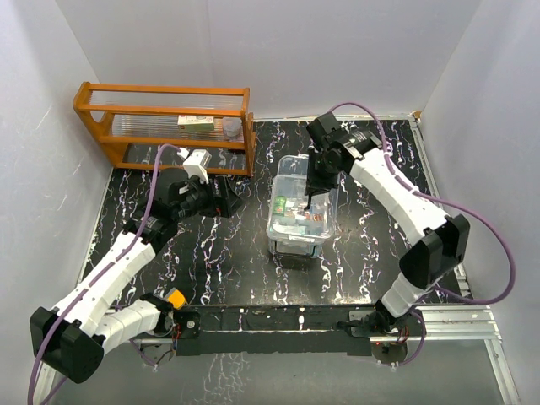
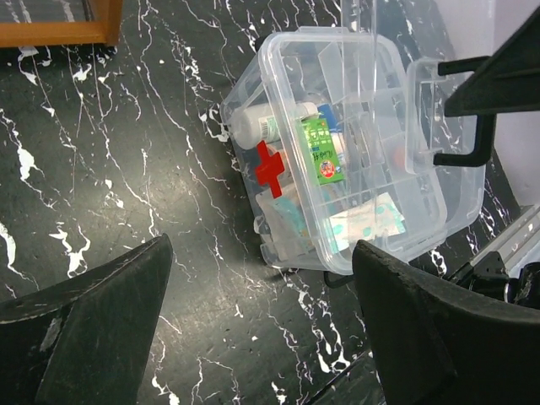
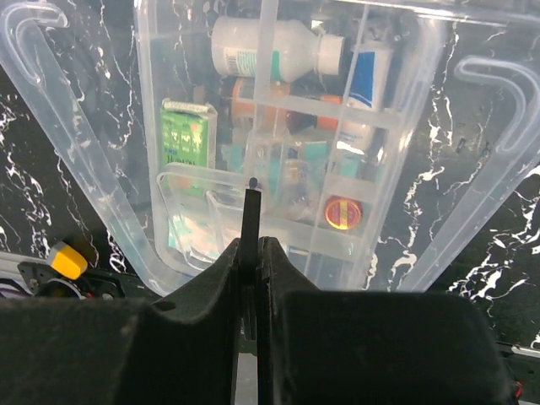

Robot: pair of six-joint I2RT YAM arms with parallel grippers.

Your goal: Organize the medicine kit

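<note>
My right arm arches forward over the clear plastic rounded-corner box (image 1: 283, 240), which stands on the black marbled surface (image 1: 211, 261). The right tool (image 3: 251, 245) is clamped tight on the dark handle (image 3: 250, 211) of the flat clear lid (image 3: 93, 194), held above the box. My left arm stretches forward, and the left tool (image 2: 261, 312) is spread wide and empty, left of the box.

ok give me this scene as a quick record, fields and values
box: clear medicine box on the marbled table, red cross on its left side
contents: white bottle, green carton, round red tin, seen through the divided tray
lid: clear lid held over the box
right gripper: shut on the lid's dark handle
left gripper: open, empty, beside the box
rack: orange rack at back left, small carton and jar on it
</note>
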